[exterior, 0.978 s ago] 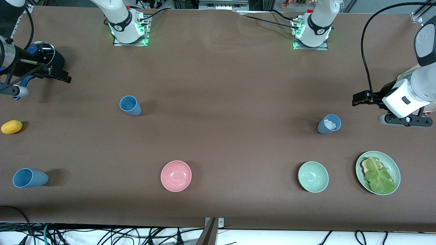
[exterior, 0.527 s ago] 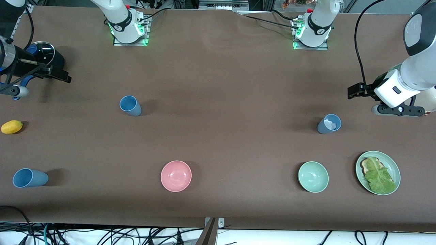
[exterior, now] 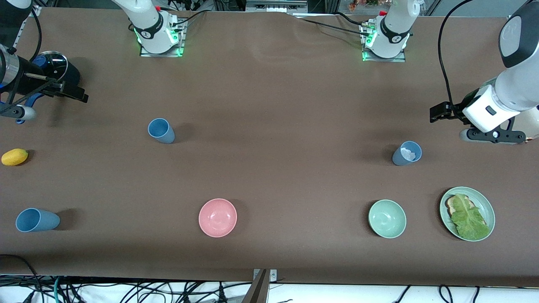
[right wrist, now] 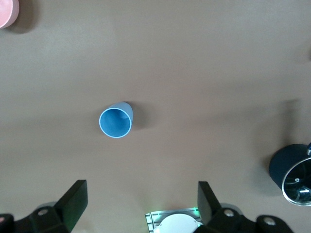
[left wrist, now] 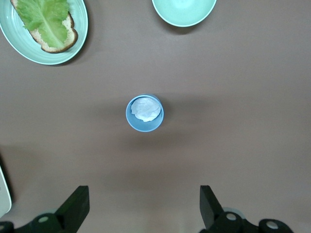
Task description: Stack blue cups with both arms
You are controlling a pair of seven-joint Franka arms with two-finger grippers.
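Note:
Three blue cups stand apart on the brown table. One (exterior: 161, 130) is near the right arm's base and shows empty in the right wrist view (right wrist: 115, 122). One (exterior: 407, 153) holds something white and shows in the left wrist view (left wrist: 145, 113). The third (exterior: 37, 220) is near the front edge at the right arm's end. My left gripper (exterior: 440, 112) is open and empty in the air, over bare table beside the cup with the white thing (left wrist: 143, 196). My right gripper (exterior: 78, 94) is open and empty over the table's right-arm end (right wrist: 141, 190).
A pink bowl (exterior: 217, 217), a pale green bowl (exterior: 387, 218) and a green plate (exterior: 488, 210) with bread and lettuce sit near the front edge. A yellow fruit (exterior: 14, 156) and a black cylinder (exterior: 57, 69) are at the right arm's end.
The left arm's gripper has shifted slightly toward the arms' bases, then stopped. The right arm and the cups have not moved.

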